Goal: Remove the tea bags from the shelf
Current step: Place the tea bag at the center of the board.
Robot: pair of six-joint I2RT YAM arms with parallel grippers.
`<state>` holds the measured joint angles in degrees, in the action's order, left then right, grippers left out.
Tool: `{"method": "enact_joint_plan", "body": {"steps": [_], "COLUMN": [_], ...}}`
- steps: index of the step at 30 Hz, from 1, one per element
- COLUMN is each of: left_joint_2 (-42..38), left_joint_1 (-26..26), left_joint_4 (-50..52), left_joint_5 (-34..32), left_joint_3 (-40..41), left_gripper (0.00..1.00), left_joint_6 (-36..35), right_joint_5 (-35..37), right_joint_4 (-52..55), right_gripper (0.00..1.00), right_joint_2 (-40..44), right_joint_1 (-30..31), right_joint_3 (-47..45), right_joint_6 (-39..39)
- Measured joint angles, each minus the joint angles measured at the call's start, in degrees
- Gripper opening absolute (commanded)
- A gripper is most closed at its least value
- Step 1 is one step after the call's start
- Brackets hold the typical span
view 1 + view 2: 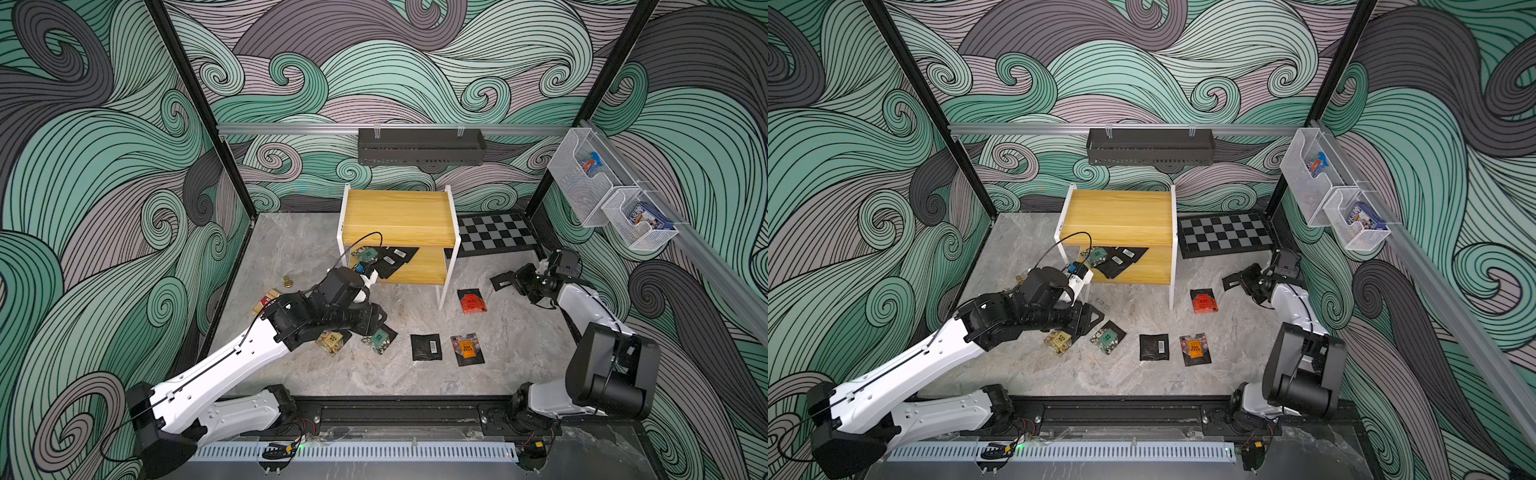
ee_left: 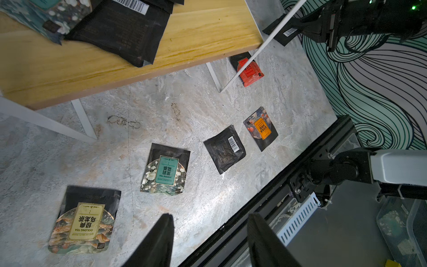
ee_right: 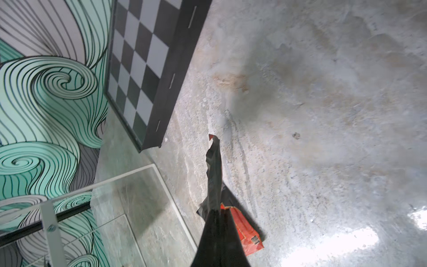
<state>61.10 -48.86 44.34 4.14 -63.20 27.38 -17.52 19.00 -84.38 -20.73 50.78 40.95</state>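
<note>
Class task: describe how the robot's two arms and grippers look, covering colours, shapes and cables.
The left arm and right arm have smooth white shells between bulky black joints. A thin black cable runs along the left arm and loops above its wrist. The left gripper and right gripper have tapered matte black fingers.

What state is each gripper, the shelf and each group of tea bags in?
left gripper: open, holding nothing.
right gripper: shut on black tea bag, held aloft.
shelf: top board bare, lower board loaded.
shelf tea bags: overlapping on the lower board.
table tea bags: five, lying apart.
</note>
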Motion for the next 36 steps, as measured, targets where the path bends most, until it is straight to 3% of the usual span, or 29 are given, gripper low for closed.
{"method": "enact_joint_plan", "body": {"steps": [16,24,36], "left_joint_2": [-0.3,-0.3,-0.4], "left_joint_1": [0.5,0.6,0.6], "left_joint_4": [0.2,0.6,1.1], "left_joint_5": [-0.1,-0.1,-0.2], "left_joint_3": [0.2,0.2,0.2], "left_gripper": [0.55,0.55,0.55], "left_joint_6": [0.0,0.0,0.0], "right_joint_5": [0.3,0.3,1.4], "right_joint_4": [-7.2,-8.4,-6.9], "right_gripper": [0.08,0.31,0.53], "right_joint_2": [-6.4,-6.6,-1.9], "right_joint_1": [-2.8,-2.8,-2.8], "right_joint_3": [-5.8,-7.7,-8.3], "right_joint_6": [0.4,0.5,-0.2]}}
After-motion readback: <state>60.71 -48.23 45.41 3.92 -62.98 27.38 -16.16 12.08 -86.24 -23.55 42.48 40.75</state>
